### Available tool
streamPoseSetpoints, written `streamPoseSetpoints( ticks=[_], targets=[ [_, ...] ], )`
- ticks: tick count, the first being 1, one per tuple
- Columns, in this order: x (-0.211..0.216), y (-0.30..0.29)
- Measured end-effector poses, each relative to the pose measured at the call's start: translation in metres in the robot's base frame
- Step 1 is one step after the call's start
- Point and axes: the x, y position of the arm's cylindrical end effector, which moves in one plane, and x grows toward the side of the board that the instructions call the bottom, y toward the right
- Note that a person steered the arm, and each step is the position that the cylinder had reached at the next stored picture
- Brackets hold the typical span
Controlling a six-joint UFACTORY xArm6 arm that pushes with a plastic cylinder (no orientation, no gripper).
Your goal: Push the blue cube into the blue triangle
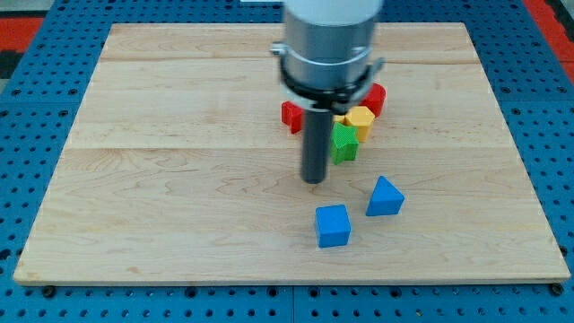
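Note:
The blue cube [333,225] lies on the wooden board near the view's bottom, right of centre. The blue triangle [385,197] lies just up and to the right of it, a small gap apart. My tip [313,179] rests on the board above and slightly left of the blue cube, not touching it, and to the left of the blue triangle.
A cluster of blocks sits behind the rod: a green block [343,142], a yellow block [360,119], a red block [291,116] on its left and another red block [375,97] on its right. The wooden board [161,179] lies on a blue pegboard.

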Motion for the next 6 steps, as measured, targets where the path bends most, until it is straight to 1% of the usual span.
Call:
streamPoseSetpoints(
  ticks=[1, 2, 3, 4, 6],
  targets=[
    [0.01, -0.052],
    [0.056, -0.052],
    [0.088, -0.025],
    [0.088, 0.024],
    [0.069, 0.113]
  ],
)
